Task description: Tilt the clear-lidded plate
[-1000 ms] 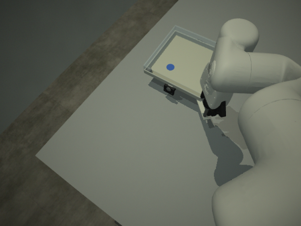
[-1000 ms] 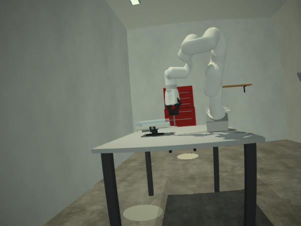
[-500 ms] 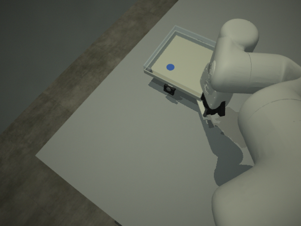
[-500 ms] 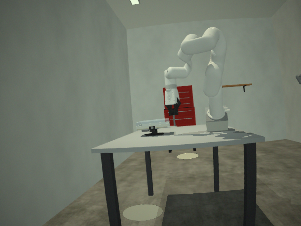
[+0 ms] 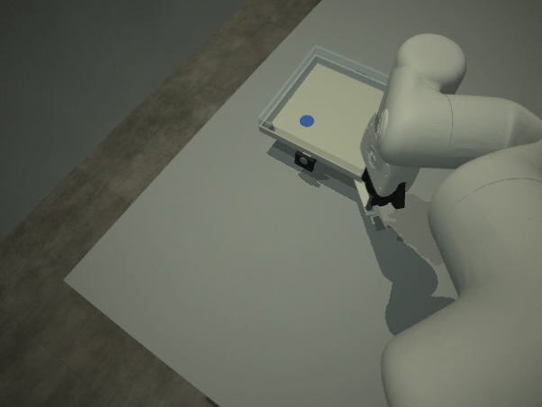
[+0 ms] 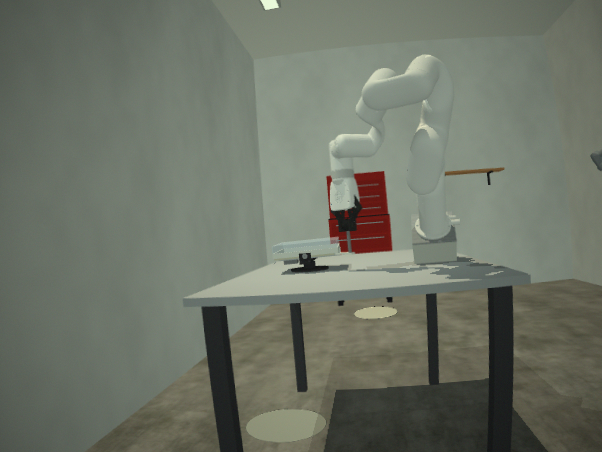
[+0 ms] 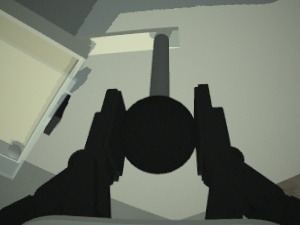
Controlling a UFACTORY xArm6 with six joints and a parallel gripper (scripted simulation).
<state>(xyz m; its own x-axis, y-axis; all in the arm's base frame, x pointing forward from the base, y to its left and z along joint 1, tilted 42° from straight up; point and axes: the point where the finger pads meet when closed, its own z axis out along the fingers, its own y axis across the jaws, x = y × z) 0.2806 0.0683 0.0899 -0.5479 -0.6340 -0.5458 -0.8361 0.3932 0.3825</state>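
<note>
Matt black pincer point(image 7: 159, 136), smooth glossy white arm point(image 5: 473, 135), clear-walled plate point(image 5: 288, 92), matt grey table point(image 5: 225, 252)

Dim, flat overhead light from a ceiling lamp point(image 6: 269, 4); jagged, blocky table point(image 6: 320, 292) shadows.

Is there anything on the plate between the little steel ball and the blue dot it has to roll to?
Nothing visible. The ball sits in the plate's corner, and the cream floor between it and the blue dot looks bare. The gripper is shut on the round black knob of the plate's handle.
</note>
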